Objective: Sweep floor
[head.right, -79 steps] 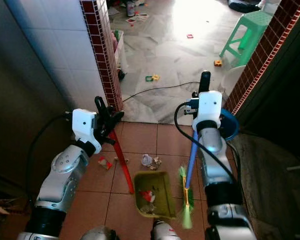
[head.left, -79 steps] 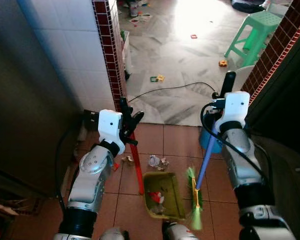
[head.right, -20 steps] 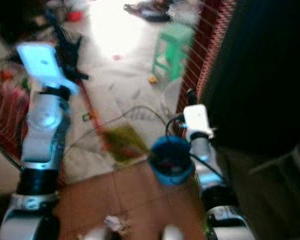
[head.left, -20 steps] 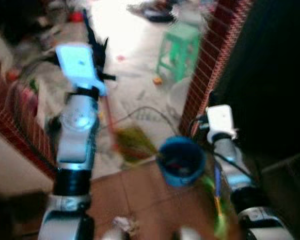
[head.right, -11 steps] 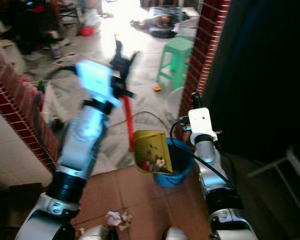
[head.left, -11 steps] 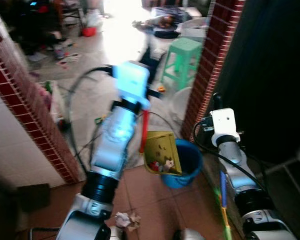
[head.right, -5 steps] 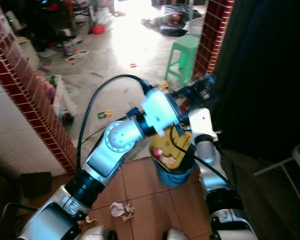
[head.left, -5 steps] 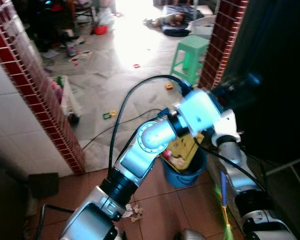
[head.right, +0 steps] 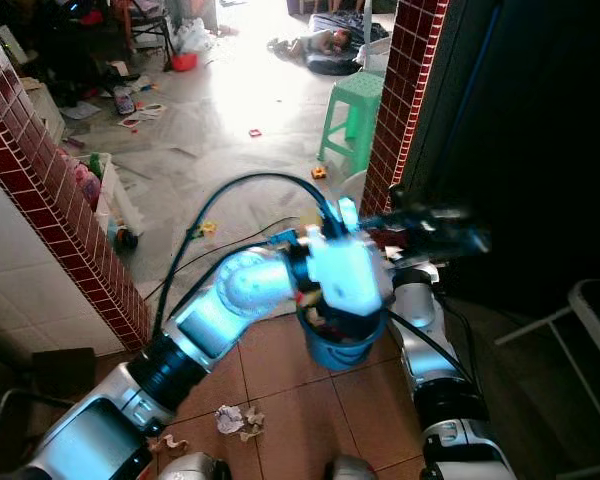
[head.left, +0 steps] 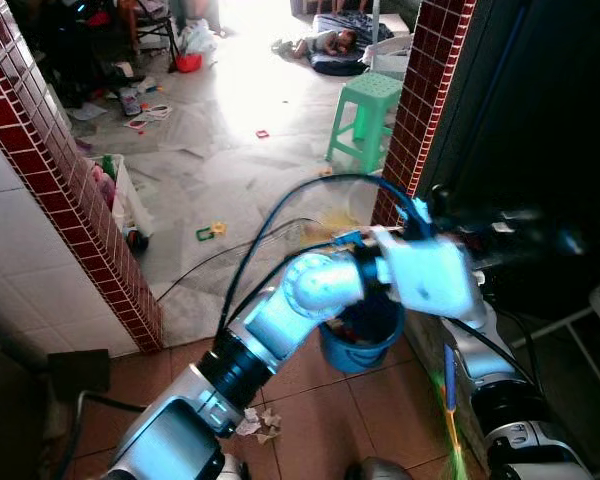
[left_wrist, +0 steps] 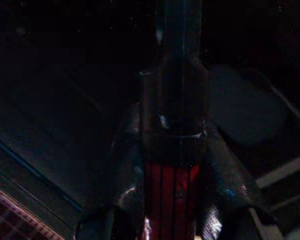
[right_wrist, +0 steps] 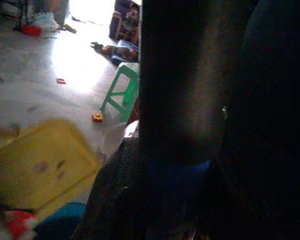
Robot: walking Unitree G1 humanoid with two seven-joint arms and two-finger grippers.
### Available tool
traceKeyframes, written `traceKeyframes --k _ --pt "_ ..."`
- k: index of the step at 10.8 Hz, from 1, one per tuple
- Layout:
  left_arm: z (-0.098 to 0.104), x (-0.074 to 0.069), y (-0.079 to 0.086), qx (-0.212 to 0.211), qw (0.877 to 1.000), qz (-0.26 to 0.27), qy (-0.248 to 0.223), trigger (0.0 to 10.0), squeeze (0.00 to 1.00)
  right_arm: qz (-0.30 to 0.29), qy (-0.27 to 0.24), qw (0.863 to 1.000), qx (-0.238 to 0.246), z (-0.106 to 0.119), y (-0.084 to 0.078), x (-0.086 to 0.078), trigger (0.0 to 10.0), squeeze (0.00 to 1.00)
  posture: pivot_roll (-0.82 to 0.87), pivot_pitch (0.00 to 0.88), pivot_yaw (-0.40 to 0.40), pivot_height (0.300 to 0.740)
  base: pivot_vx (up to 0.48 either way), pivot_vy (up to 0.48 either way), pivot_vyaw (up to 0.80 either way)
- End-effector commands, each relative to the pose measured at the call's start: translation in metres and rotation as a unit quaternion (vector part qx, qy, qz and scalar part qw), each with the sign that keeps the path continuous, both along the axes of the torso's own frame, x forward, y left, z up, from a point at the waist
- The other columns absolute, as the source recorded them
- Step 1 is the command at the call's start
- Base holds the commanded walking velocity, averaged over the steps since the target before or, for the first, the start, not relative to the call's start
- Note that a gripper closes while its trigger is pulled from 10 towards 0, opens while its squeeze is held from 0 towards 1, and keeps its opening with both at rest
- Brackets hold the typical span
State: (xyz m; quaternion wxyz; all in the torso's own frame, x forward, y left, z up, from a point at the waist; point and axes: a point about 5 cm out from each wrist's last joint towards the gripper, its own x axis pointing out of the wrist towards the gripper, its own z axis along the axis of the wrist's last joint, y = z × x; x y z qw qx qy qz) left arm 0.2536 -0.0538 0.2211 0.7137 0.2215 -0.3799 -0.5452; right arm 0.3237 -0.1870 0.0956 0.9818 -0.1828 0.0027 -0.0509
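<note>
Dustpan (right_wrist: 37, 167), yellow and blurred, tips over the blue bucket (head.left: 358, 345) at the tiled floor's edge, largely hidden behind my left arm. My left gripper (left_wrist: 172, 165) clamps its red handle (left_wrist: 171, 197); my right gripper (right_wrist: 177, 170) grips the broom's blue handle (right_wrist: 177, 182).

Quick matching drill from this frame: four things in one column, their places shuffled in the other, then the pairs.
Things:
1. bucket
2. green stool
3. crumpled paper
4. dustpan

Places:
A. on the brown tiles near the robot's feet
B. on the pale floor beside the brick pillar
C. tipped over the bucket
D. on the tiles under the left arm's wrist

Pairs: 1-D, 2-B, 3-A, 4-C
</note>
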Motion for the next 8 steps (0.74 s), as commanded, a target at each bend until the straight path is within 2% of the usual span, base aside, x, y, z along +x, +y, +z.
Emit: traceKeyframes --k 1,2,4,5,6,7,8 --pt "0.026 -0.011 -0.007 -0.041 0.997 -0.027 -0.054 10.0 0.0 0.021 -0.035 0.999 -0.013 0.017 0.009 0.007 10.0 0.0 -0.05 0.0 0.021 0.74 0.0 0.0 0.0" --pt "0.023 -0.014 -0.008 -0.044 0.997 -0.032 -0.054 10.0 0.0 0.022 -0.036 0.999 -0.013 0.017 0.009 0.007 10.0 0.0 -0.05 0.0 0.021 0.74 0.0 0.0 0.0" --pt "0.025 -0.011 -0.007 -0.061 0.997 -0.023 -0.042 10.0 0.0 0.021 -0.037 0.999 -0.013 0.017 0.009 0.008 10.0 0.0 -0.05 0.0 0.019 0.74 0.0 0.0 0.0" --pt "0.042 0.005 0.004 -0.116 0.992 0.035 -0.033 10.0 0.0 0.022 -0.037 0.999 -0.013 0.016 0.01 0.008 10.0 0.0 -0.05 0.0 0.022 0.74 0.0 0.0 0.0" --pt "0.057 0.019 0.015 -0.158 0.983 0.085 -0.035 10.0 0.0 0.023 -0.037 0.999 -0.013 0.016 0.01 0.009 10.0 0.0 -0.05 0.0 0.019 0.74 0.0 0.0 0.0" --pt "0.093 0.051 0.063 -0.239 0.946 0.21 -0.052 10.0 0.0 0.024 -0.034 0.999 -0.013 0.014 0.009 0.008 10.0 0.0 -0.05 0.0 0.016 0.74 0.0 0.0 0.0" --pt "0.099 0.056 0.074 -0.249 0.938 0.235 -0.059 10.0 0.0 0.024 -0.033 0.999 -0.013 0.014 0.009 0.008 10.0 0.0 -0.05 0.0 0.016 0.74 0.0 0.0 0.0"
